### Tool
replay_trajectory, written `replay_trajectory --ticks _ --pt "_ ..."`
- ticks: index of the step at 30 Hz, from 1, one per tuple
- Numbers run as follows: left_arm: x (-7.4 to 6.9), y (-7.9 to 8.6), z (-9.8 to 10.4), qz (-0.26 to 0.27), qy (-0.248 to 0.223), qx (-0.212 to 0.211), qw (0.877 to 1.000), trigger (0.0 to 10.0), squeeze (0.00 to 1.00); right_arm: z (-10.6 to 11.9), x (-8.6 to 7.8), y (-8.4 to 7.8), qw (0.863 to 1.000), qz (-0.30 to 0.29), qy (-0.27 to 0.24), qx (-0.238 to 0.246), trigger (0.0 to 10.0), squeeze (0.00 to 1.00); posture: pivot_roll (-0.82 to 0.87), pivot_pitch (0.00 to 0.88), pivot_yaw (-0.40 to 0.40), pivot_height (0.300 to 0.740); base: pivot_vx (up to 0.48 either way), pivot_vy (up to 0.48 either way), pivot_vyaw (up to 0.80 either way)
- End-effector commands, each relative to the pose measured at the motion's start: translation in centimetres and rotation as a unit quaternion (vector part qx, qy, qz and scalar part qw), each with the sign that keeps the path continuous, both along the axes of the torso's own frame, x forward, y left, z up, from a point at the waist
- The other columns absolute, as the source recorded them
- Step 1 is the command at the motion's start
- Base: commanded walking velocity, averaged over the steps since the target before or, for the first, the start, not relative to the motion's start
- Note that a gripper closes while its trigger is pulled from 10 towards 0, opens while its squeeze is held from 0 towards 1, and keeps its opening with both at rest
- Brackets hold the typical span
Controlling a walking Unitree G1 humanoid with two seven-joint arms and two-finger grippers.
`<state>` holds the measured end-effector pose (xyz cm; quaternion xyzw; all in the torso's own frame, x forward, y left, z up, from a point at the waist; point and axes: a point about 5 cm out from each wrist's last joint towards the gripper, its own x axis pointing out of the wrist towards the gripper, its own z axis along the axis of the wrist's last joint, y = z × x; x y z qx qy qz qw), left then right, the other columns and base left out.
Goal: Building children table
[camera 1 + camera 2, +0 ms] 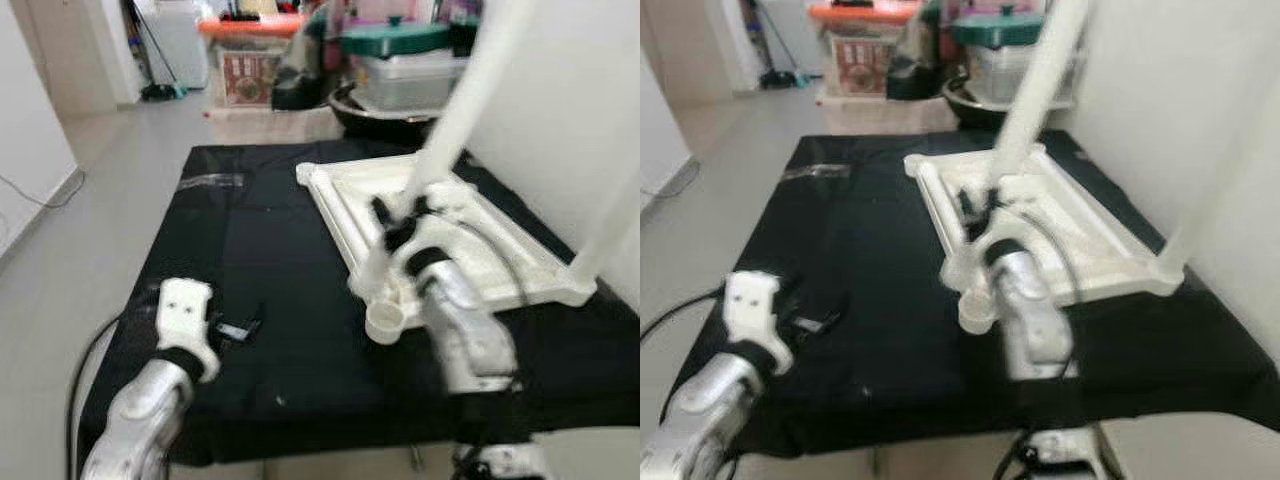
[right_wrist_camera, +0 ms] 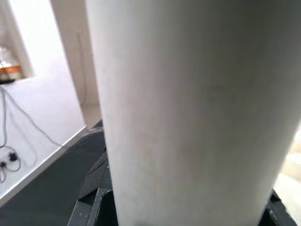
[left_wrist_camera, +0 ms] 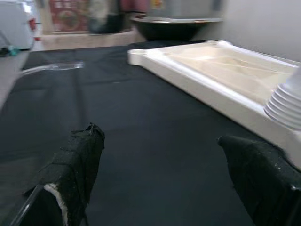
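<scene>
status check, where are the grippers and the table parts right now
Right gripper shut on white tube leg. Left gripper open, low over black cloth. Upturned white plastic tabletop on cloth. Nothing in the way.

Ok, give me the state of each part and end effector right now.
Table top: upside down on the black cloth.
Held leg: upright, tilted, in the right end effector.
Far-corner leg: standing in its socket.
Near-corner socket: empty.
Left end effector: open, holding nothing.

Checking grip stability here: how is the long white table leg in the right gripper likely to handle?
The white table leg looks like stiff, smooth plastic, so probably light but slippery. Long and held low by the right gripper, it may lever sideways. Being round, it could roll on the black cloth if dropped.
</scene>
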<state>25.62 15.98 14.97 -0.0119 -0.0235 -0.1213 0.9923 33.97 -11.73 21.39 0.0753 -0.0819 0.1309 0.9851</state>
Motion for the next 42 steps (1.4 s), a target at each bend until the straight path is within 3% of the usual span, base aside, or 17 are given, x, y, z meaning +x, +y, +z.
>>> replay_trajectory --ticks 1,9,16,19,34,42 --pt "-0.1 -0.3 0.1 -0.008 -0.001 -0.001 1.0 10.0 0.0 0.3 0.1 -0.8 1.0 -0.013 -0.005 0.002 10.0 0.0 0.03 0.0 -0.029 0.74 0.0 0.0 0.0" --pt "-0.2 -0.4 0.0 -0.011 0.001 0.002 1.0 10.0 0.0 0.2 0.3 -1.1 1.0 -0.009 -0.004 -0.012 10.0 0.0 0.03 0.0 -0.035 0.74 0.0 0.0 0.0" --pt "-0.4 -0.5 -0.3 -0.012 0.004 0.003 1.0 10.0 0.0 -1.0 0.4 -3.7 0.997 0.008 0.011 -0.081 10.0 0.0 0.02 0.0 -0.041 0.74 0.0 0.0 0.0" --pt "-0.3 -0.4 -0.3 -0.011 0.004 0.003 1.0 10.0 0.0 -1.3 0.2 -3.9 0.995 0.016 0.015 -0.093 10.0 0.0 0.02 0.0 -0.041 0.74 0.0 0.0 0.0" --pt "0.0 -0.5 -0.4 -0.009 0.003 0.0 1.0 10.0 0.0 -2.6 -1.4 0.1 0.992 0.083 0.016 -0.09 10.0 0.0 0.01 0.0 -0.045 0.74 0.0 0.0 0.0" --pt "-0.1 -0.3 -0.6 -0.002 0.005 0.002 1.0 10.0 0.0 -4.3 -2.0 -0.3 0.99 0.087 0.038 -0.106 10.0 0.0 0.01 0.0 -0.047 0.74 0.0 0.0 0.0"
